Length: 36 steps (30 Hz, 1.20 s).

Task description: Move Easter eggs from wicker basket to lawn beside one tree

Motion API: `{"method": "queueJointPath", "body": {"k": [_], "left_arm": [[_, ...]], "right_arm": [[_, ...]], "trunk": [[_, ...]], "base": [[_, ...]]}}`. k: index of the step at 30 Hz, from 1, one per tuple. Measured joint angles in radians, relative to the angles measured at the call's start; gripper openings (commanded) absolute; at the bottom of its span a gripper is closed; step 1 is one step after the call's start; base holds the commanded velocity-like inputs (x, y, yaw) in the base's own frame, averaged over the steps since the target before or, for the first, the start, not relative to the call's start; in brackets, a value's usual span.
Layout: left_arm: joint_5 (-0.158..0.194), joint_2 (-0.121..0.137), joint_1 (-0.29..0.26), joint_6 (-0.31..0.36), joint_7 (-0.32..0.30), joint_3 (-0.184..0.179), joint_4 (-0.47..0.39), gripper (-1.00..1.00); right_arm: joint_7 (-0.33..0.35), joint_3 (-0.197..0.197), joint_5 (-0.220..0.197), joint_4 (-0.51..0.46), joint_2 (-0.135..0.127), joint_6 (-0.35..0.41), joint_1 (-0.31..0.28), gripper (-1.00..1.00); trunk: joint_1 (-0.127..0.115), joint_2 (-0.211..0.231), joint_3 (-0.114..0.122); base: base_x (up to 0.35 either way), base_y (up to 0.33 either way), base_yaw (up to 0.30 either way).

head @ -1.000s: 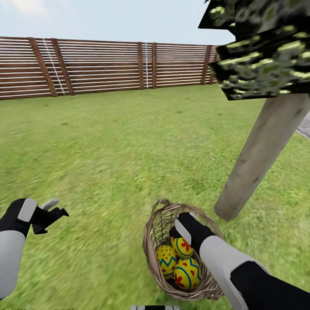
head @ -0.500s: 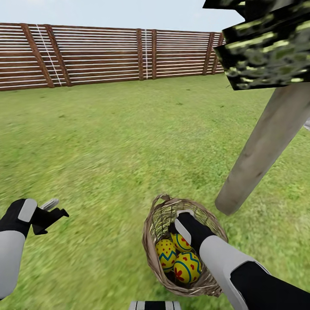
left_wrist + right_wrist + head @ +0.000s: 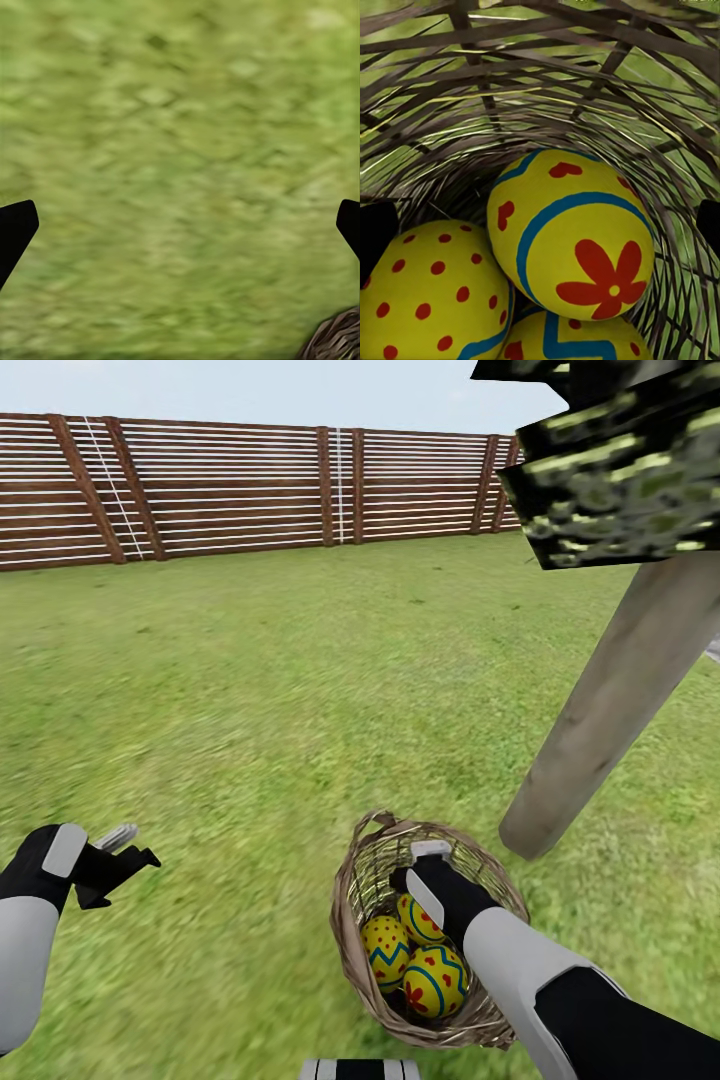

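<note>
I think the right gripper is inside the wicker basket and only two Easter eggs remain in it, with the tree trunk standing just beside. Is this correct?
Not quite: three Easter eggs lie in the wicker basket, not two, as the right wrist view shows. The rest holds: the right gripper is inside the basket and the tree trunk stands just beside it.

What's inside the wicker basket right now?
Three Easter eggs lie in the wicker basket, and the right gripper reaches in above them. The basket floor is covered by eggs.
</note>
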Motion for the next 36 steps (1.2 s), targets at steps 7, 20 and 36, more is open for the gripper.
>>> {"method": "queueJointPath", "body": {"k": [7,20,36], "left_arm": [[0.0,0.0,0.0,0.0,0.0,0.0,0.0,1.0],[0.0,0.0,0.0,0.001,0.0,0.001,0.0,1.0],[0.0,0.0,0.0,0.0,0.0,0.002,0.0,1.0]], "right_arm": [[0.0,0.0,-0.001,0.02,0.0,-0.005,0.0,1.0],[0.001,-0.001,-0.003,0.064,0.0,-0.051,0.001,1.0],[0.001,-0.001,-0.003,0.094,0.0,-0.091,0.001,1.0]], "trunk": [[0.001,0.0,-0.008],[0.004,-0.002,-0.035],[0.007,-0.004,-0.058]], "base": [[0.0,0.0,0.0],[0.0,0.0,0.0],[0.0,0.0,0.0]]}}
